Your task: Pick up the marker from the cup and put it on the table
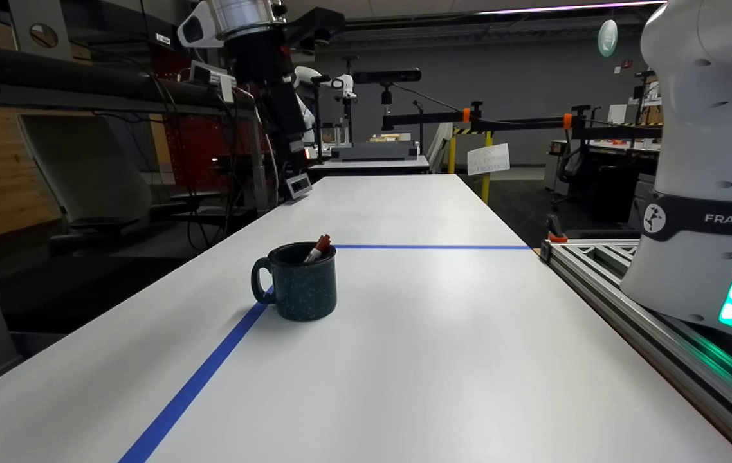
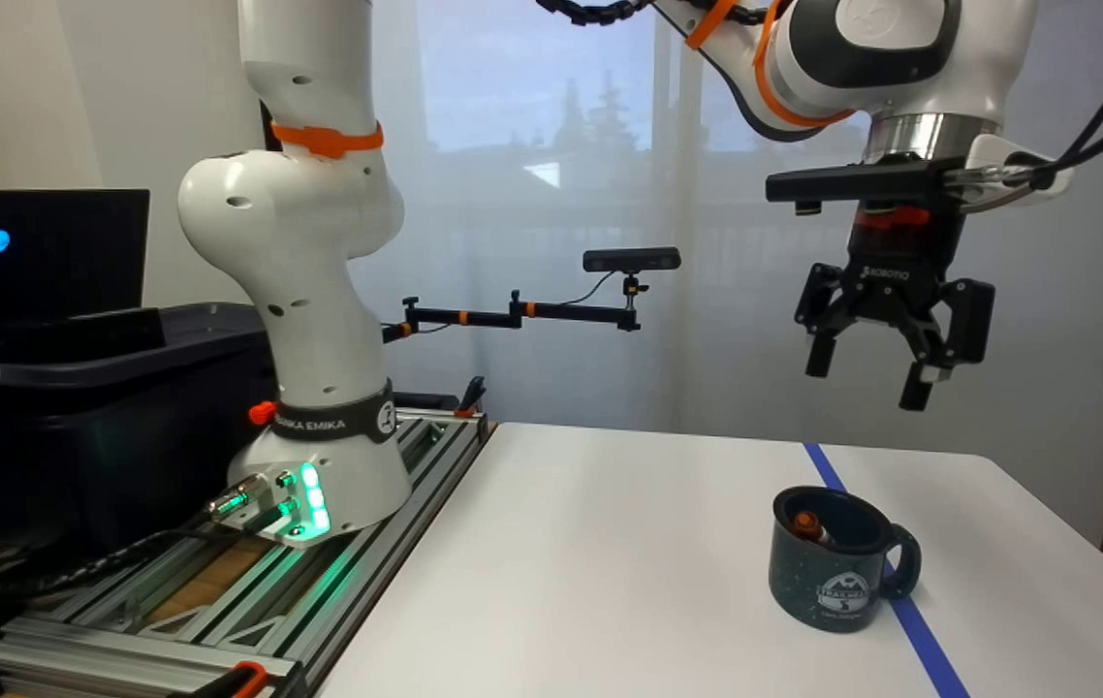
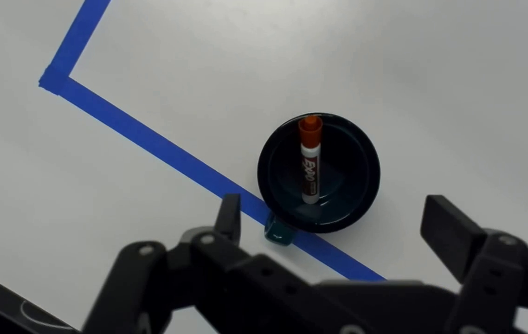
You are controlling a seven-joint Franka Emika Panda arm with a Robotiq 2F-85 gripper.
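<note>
The marker, white with a red-brown label and an orange-red cap, leans inside the cup in the wrist view (image 3: pixel 310 162). Its cap shows at the rim in both exterior views (image 1: pixel 319 247) (image 2: pixel 808 527). The cup is a dark speckled teal mug (image 1: pixel 305 289) (image 2: pixel 808 582) (image 3: pixel 372 181), upright on the white table (image 1: pixel 437 360) (image 2: pixel 590 562) (image 3: pixel 176 83). Its handle lies over a blue tape line. My gripper (image 2: pixel 866 378) (image 3: pixel 332 202) is open and empty, well above the table and cup. In the wrist view the cup lies ahead of the spread fingers.
Blue tape lines (image 1: pixel 430 247) (image 2: pixel 929 645) (image 3: pixel 152 141) meet at a corner on the table. The robot base (image 1: pixel 694 276) (image 2: pixel 324 475) stands on a metal frame along one table edge. A camera on a jointed arm (image 2: pixel 631 260) stands beyond the table. A metal rack (image 1: pixel 102 96) stands along the opposite side.
</note>
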